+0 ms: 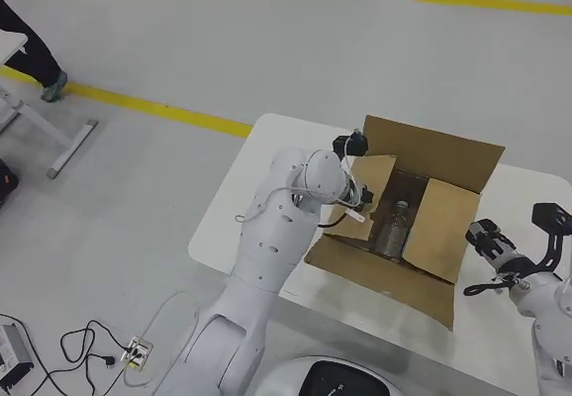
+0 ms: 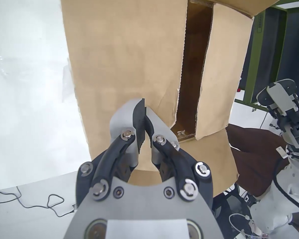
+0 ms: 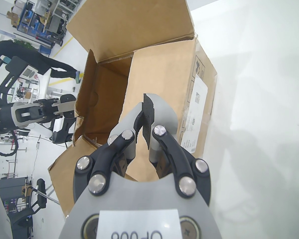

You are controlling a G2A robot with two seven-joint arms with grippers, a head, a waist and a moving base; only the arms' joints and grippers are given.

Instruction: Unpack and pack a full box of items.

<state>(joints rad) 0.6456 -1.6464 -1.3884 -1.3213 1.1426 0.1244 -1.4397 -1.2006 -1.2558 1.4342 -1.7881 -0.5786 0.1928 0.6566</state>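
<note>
An open cardboard box (image 1: 434,158) stands on the white table (image 1: 246,208), its two side flaps folded inward and the other two spread outward. Down inside it lies a clear bottle (image 1: 395,226). My left gripper (image 1: 363,191) is at the box's left side flap (image 2: 124,50); in the left wrist view the gripper (image 2: 142,110) is shut, its pads together, nothing between them, just over that flap. My right gripper (image 1: 481,238) sits beside the opposite flap (image 1: 442,230). In the right wrist view the gripper (image 3: 147,108) is shut and empty above that flap (image 3: 152,75). The rest of the box's inside is hidden by flaps.
Bare table surface lies left of the box and at the front right corner (image 1: 484,337). On the floor, a second table (image 1: 9,59) stands at the far left, and cables with a power strip (image 1: 136,352) lie near the robot's base.
</note>
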